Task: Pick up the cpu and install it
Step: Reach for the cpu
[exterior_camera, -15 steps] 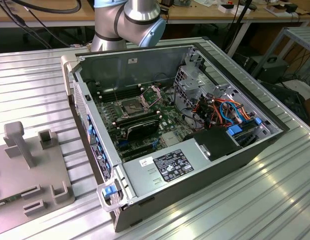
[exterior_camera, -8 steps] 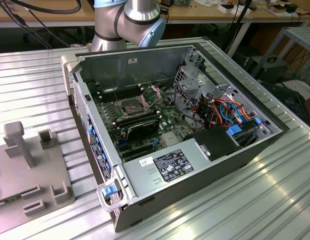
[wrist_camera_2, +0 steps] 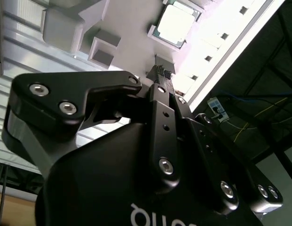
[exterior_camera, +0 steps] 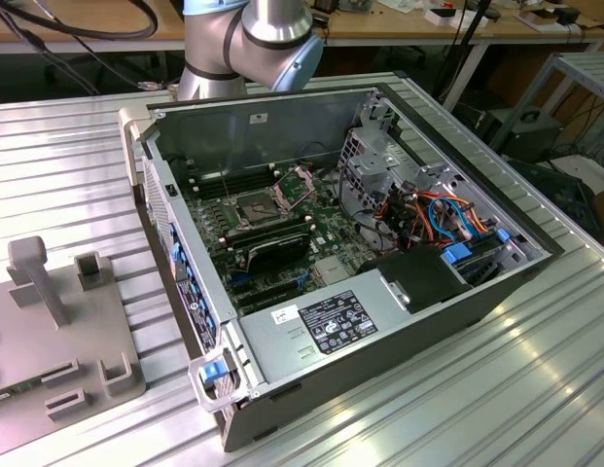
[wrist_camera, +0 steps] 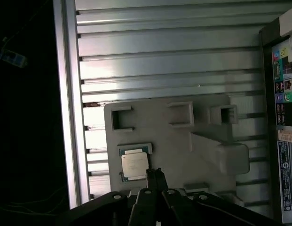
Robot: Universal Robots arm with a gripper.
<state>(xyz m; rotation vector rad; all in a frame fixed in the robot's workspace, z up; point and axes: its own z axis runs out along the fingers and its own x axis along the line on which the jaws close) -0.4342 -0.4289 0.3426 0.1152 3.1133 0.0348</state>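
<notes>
Here the cpu [wrist_camera: 134, 165] lies flat in a recess of a grey holder plate [wrist_camera: 183, 141] on the ribbed metal surface [wrist_camera: 160, 61], and the claw [wrist_camera: 155, 175] hangs near its edge, pressed together on nothing. Raised square pockets [wrist_camera: 181, 113] and a blocky post [wrist_camera: 232, 157] crowd the plate around it. In the exterior view the open computer case [exterior_camera: 379, 321] stands beside the plate, the hinged frame of its socket [exterior_camera: 255, 206] lifted.

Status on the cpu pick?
Gripper shut and empty, close to the cpu. It sits in the grey tray, ungripped. Nothing covering it.

Open computer case [exterior_camera: 263, 122] beside grey fixture [exterior_camera: 88, 326]
</notes>
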